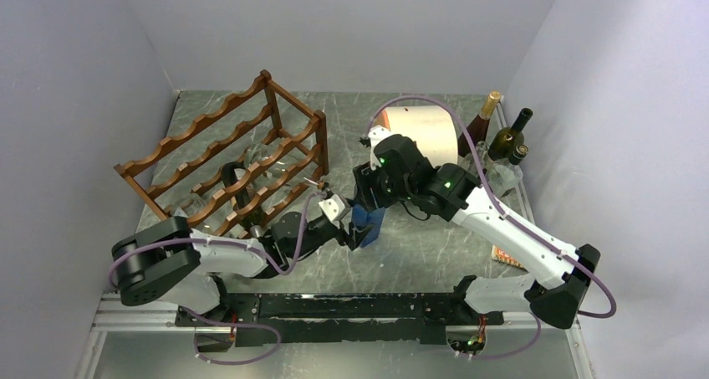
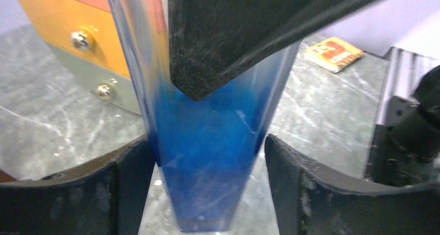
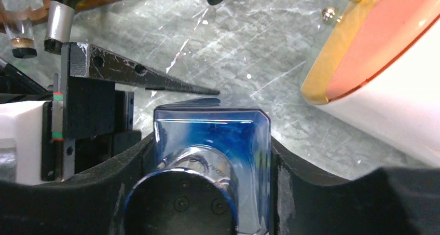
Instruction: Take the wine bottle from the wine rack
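Observation:
A blue square-sided wine bottle (image 1: pixel 369 221) stands upright over the table between the two arms, off the reddish-brown wine rack (image 1: pixel 226 140) to its left. My right gripper (image 1: pixel 366 197) comes down from above, its fingers pressed on both sides of the bottle's shoulder (image 3: pixel 212 126). My left gripper (image 1: pixel 354 233) reaches in from the left and is opening around the lower body (image 2: pixel 207 152), letting go of the glass. In the left wrist view a black finger (image 2: pixel 233 32) of the right gripper crosses in front of the bottle.
Clear and dark bottles (image 1: pixel 251 178) still lie in the rack, necks pointing toward the arms (image 3: pixel 56 25). A cream drum with an orange face (image 1: pixel 428 128) lies behind the right arm. Three bottles (image 1: pixel 502 136) stand at the back right. A small orange packet (image 2: pixel 333 53) lies on the table.

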Controlling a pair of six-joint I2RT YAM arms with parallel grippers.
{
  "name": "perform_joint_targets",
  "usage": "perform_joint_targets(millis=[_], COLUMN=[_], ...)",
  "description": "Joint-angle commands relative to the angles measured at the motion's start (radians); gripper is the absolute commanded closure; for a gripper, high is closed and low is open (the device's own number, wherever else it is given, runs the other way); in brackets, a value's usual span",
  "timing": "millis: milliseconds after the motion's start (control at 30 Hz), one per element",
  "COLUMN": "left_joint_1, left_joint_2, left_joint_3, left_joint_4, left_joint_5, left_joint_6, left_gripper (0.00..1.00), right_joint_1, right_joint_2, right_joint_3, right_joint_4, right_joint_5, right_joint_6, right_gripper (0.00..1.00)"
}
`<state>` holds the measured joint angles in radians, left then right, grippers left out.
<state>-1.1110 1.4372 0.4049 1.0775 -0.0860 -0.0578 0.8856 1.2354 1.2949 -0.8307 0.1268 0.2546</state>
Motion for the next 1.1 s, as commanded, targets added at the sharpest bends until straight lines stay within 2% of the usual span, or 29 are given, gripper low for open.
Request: perform_joint_targets(millis=[0,100,200,333,533,800,1067], left_joint_1=[-0.010,-0.010,-0.010,-0.010,-0.010,-0.010,-0.010], left_joint_2=[-0.092,-0.154,-0.233,-0.345,-0.482,-0.579,-0.639], left_joint_3=[0.073,0.096,0.089,0.043,0.025,0.053,0.031], left_joint_4=[-0.145,-0.272,-0.357,-0.403,-0.531,-0.655,-0.684], left_joint_5=[0.060,0.049,0.046,0.022,-0.015,-0.036,-0.025], left_joint_6=[-0.089,-0.118,-0.136,-0.158,-0.177,-0.186,-0.223], left_gripper=[0.12,0.05,0.02,0.02,0.02,0.02,0.03], right_joint_1=[0.003,0.003,0.003,-0.007,-0.125,-0.371,-0.652], right_joint_2=[-0.010,-0.039,-0.078,-0.150,-0.203,-0.220,-0.259], right_joint_3=[-0.001,0.028,0.056,0.046,0.019,-0.050,-0.117], right_joint_4=[-0.008,-0.033,-0.050,-0.071,-0.109,-0.060,0.052], right_joint_5=[0.068,0.161,0.255,0.415,0.488,0.476,0.330], right_joint_6=[0.010,0.000,-0.009,0.009,0.026,0.057,0.019], right_gripper=[0.70,0.91,1.00,1.00,1.00,1.00,1.00])
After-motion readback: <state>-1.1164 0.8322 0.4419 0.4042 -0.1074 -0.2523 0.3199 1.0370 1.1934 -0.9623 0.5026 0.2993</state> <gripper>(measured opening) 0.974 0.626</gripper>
